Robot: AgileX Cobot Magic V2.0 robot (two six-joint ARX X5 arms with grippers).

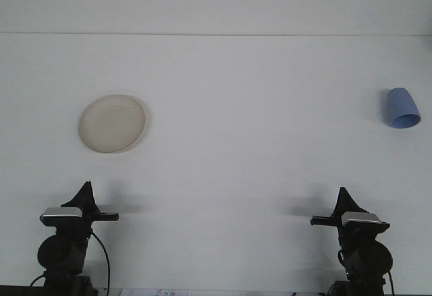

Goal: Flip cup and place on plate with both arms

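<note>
We see wide bare table [229,141] between both arms. The blue cup [401,108] lies on its side near the right edge; the cream plate [112,123], holding nothing, sits far left. Left gripper [86,195] and right gripper [344,198]: both are nearly shut.

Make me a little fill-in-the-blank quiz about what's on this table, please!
1. The blue cup sits on the table's ____ side.
2. The round plate is coloured ____.
3. The number of things resting on the plate is ____.
4. The cup is nearer the ____ pincer than the other one.

Missing words: right; cream; zero; right
</note>
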